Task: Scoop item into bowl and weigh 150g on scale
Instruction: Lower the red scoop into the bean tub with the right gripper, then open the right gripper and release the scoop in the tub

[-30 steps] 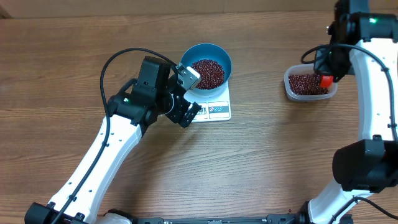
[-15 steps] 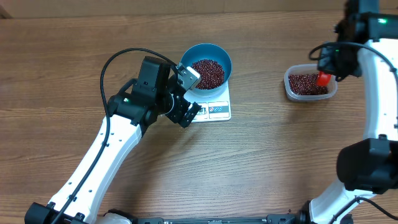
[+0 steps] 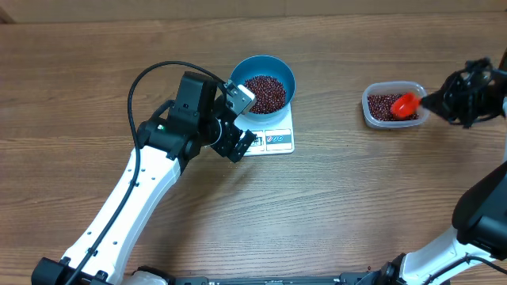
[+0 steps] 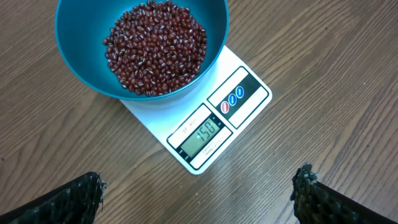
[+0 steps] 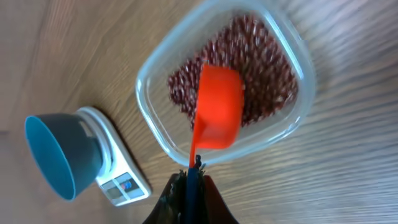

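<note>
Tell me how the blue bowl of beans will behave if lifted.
The smooth, round bright blue bowl looks slippery, so a rim grip may slide. Its small dark red-brown beans lie loose and heaped, so tilting would likely spill some. The bowl overhangs the flat white scale, so a sideways push might tip it.

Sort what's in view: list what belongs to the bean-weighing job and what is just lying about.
Belongs to the job: beans, blue bowl, scale, clear tub of more beans, red scoop in the right gripper.
Just lying about: nothing loose; beneath it all only the wooden table.
</note>
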`<state>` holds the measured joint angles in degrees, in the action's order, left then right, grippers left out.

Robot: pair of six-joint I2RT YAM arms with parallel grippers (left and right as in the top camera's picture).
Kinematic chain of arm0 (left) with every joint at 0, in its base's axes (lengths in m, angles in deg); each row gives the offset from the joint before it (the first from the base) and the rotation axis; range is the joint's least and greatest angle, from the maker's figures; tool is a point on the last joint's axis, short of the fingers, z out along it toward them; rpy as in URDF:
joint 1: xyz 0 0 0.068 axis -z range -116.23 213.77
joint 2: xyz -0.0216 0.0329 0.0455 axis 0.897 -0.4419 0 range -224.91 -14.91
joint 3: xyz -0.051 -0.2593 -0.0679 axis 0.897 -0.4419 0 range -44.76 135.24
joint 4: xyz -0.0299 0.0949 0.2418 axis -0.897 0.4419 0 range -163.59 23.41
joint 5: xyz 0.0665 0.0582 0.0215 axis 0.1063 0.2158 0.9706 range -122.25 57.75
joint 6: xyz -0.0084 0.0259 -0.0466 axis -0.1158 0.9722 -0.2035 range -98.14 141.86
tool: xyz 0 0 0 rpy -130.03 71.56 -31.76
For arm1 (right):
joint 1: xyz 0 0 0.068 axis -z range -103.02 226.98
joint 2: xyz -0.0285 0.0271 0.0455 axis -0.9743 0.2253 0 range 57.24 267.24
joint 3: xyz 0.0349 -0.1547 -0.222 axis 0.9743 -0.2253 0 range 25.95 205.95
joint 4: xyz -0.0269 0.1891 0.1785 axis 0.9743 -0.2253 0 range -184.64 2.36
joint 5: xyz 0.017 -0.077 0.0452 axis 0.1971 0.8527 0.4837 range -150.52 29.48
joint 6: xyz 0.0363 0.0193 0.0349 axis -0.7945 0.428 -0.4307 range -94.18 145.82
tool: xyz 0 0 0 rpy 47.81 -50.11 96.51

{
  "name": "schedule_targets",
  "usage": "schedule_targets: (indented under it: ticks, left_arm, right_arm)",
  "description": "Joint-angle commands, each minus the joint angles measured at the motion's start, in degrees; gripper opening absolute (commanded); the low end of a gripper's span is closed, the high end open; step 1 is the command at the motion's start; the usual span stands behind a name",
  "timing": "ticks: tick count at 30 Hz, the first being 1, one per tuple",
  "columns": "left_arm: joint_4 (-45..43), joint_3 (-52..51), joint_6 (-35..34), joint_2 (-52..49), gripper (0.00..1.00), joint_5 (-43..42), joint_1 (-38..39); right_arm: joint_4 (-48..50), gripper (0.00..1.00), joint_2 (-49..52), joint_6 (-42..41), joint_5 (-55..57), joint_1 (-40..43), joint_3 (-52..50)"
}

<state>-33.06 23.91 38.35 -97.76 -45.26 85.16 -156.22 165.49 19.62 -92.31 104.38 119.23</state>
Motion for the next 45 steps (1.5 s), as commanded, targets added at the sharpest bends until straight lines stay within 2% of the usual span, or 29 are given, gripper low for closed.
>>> schedule_targets:
  ticks: [1, 5, 9, 22, 24, 26, 29, 37, 42, 45]
  left_arm:
    - [-0.2, 1.2, 0.2, 0.0, 0.99, 0.3, 0.0]
    - [-0.2, 1.2, 0.2, 0.0, 1.00, 0.3, 0.0]
    - [-0.2, 1.2, 0.2, 0.0, 1.00, 0.3, 0.0]
    - [-0.2, 1.2, 0.2, 0.0, 1.00, 0.3, 0.0]
    - [-0.2, 1.2, 0.2, 0.0, 0.99, 0.3, 0.0]
    - [-0.2, 1.2, 0.2, 0.0, 0.99, 0.3, 0.0]
    - [-0.2, 1.2, 0.2, 0.0, 1.00, 0.3, 0.0]
    - [-0.2, 1.2, 0.2, 0.0, 1.00, 0.3, 0.0]
    - [-0.2, 1.2, 0.2, 0.0, 0.99, 0.3, 0.0]
    - [-0.2, 1.2, 0.2, 0.0, 1.00, 0.3, 0.0]
  right_arm:
    - [2.1, 0.04, -1.6, 0.0, -5.4, 0.6, -2.7]
    - [1.9, 0.05, -1.6, 0.0, -2.2, 0.6, -3.2]
    - [1.1, 0.14, -1.6, 0.1, 1.3, 0.6, -3.2]
    - [-1.6, 0.25, -1.6, 0.2, 8.6, 0.3, -3.2]
    - [-2.1, 0.31, -1.6, 0.3, 9.4, 0.3, -3.2]
    - [-2.6, 0.46, -1.6, 0.2, 10.8, 0.3, -3.2]
    - [-3.3, 0.61, -1.6, 0.3, 12.7, 0.3, -3.2]
    - [-5.3, 0.89, -1.6, 0.2, 18.9, 0.3, -3.2]
    - [-5.6, 1.00, -1.6, 0.2, 19.5, 0.3, -3.0]
    - [-7.4, 1.00, -2.2, 0.2, 19.6, 0.3, -1.2]
